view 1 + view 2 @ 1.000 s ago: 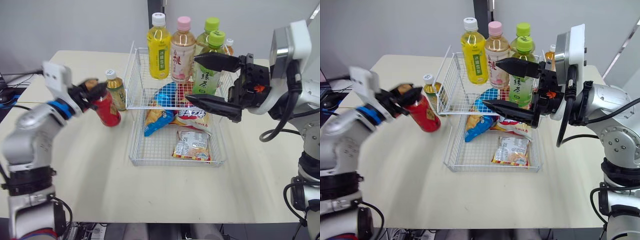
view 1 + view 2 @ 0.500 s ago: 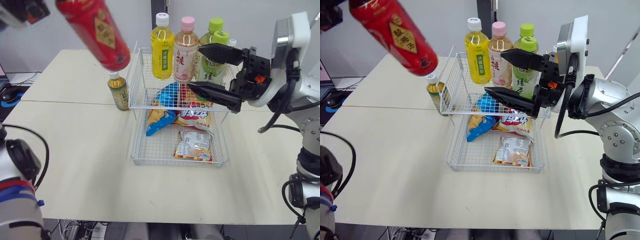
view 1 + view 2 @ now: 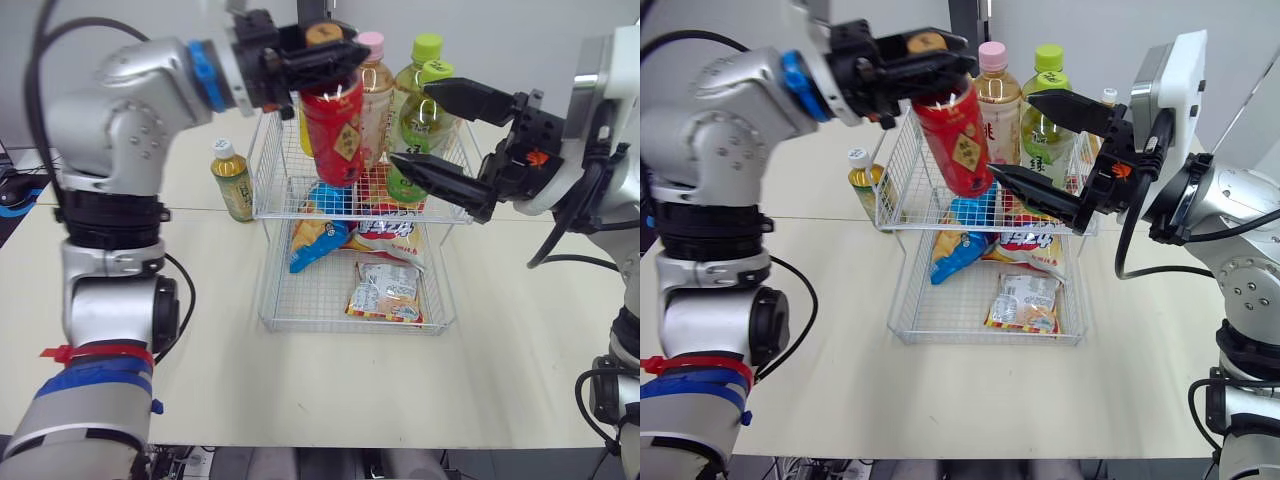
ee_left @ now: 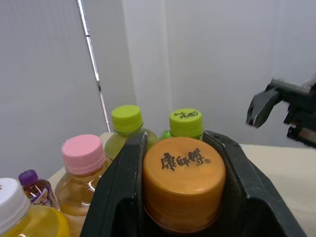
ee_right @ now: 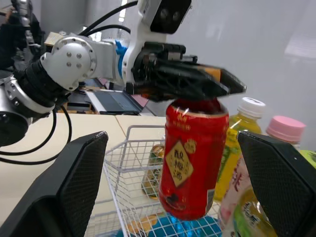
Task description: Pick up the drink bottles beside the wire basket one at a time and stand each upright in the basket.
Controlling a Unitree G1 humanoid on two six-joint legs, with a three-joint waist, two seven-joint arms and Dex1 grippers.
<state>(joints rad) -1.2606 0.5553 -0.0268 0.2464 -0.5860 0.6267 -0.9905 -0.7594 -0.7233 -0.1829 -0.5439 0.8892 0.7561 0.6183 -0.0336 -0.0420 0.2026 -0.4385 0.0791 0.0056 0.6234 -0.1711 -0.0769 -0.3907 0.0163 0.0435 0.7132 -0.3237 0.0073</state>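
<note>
Several snack packets (image 3: 385, 292) lie flat in the near half of the wire basket (image 3: 345, 325), which sits on the pale table (image 3: 200, 330). Just outside the basket's left wall, on the table, stands a small white-capped bottle (image 3: 233, 180).

Over the far half hangs the red bottle (image 3: 335, 135), slightly tilted. The left gripper (image 3: 340, 50) has its two fingers pressed against either side of the bottle's orange cap (image 4: 183, 180). The bottle's base is level with the basket walls above a blue packet (image 3: 312, 240); whether it rests on anything cannot be told.

To the right, the right gripper (image 3: 415, 125) is spread wide with nothing between its fingers, poised over the basket's right side in front of the green-capped bottles.

At the back, four bottles stand upright in the basket: one yellow (image 5: 237, 143), one pink-capped (image 3: 372, 45) and two green-capped (image 3: 425, 50) (image 3: 435, 72).

The left wrist view adds the printing on top of the orange cap and a small purple-capped bottle (image 4: 28, 177) beside the yellow one. The right wrist view shows the red bottle's label side-on, well apart from both of that gripper's fingers.
</note>
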